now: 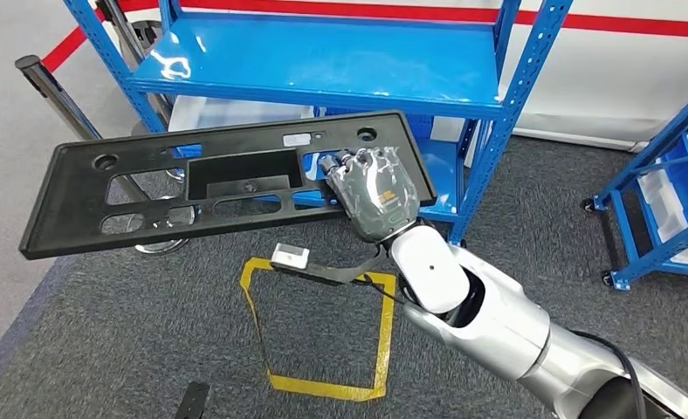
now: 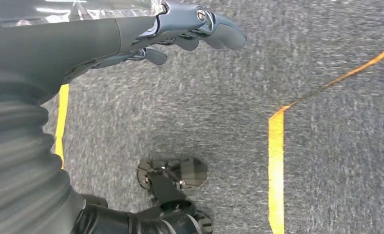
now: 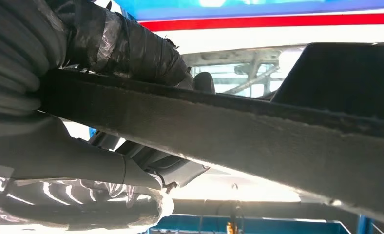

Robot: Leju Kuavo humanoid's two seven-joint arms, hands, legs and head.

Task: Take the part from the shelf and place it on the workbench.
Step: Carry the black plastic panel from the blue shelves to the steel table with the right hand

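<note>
A silver-and-white right arm [image 1: 489,314] is showing at lower right, ending in a grey plastic-wrapped right hand [image 1: 374,192] with dark fingers.

Even overhead light leaves white glare patches on the glossy blue metal shelf [image 1: 323,61], the left wrist view's grey carpet floor [image 2: 219,112] is motion-blurred, and the right wrist view is backlit, its close foreground dark and soft.

One black part [image 1: 209,179] is showing at 10 o'clock. Two blue shelf units are standing, one [image 1: 340,61] at 12 o'clock, one [image 1: 663,175] at 3 o'clock. One yellow floor outline [image 1: 323,323] is lying at 6 o'clock.
</note>
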